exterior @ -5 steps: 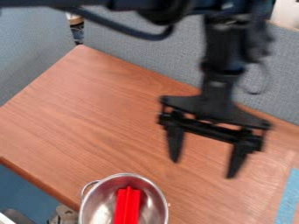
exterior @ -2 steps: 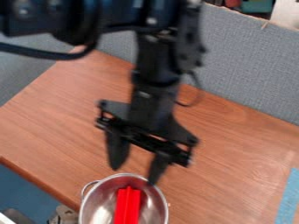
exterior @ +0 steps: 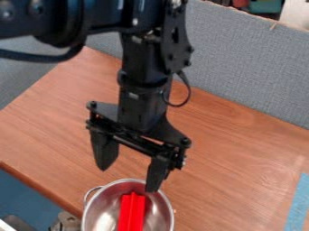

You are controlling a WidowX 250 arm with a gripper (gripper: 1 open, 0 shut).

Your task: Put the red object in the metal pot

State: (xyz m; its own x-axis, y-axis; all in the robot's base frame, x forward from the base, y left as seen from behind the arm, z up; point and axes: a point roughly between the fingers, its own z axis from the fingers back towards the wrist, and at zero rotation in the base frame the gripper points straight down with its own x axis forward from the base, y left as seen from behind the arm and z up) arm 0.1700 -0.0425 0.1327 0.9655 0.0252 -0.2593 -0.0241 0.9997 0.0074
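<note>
The red object [exterior: 130, 213] is a ridged red bar lying inside the metal pot [exterior: 103, 198], a shiny steel pot at the near edge of the wooden table [exterior: 60, 108]. My gripper [exterior: 128, 165] hangs just above and behind the pot, pointing steeply down. Its two black fingers [exterior: 104, 152] stand wide apart with nothing between them, and the right fingertip reaches down to the pot's far rim. The bar is free of the gripper.
A grey fabric wall runs behind the table. The table's near edge lies just left of the pot, with blue floor below. A light blue patch [exterior: 301, 212] shows at the right edge. Bare wood stretches left and right of the arm.
The arm has swung from the right side of the table leftward and toward the near edge, now standing over the pot. The red bar stays in the pot throughout.
</note>
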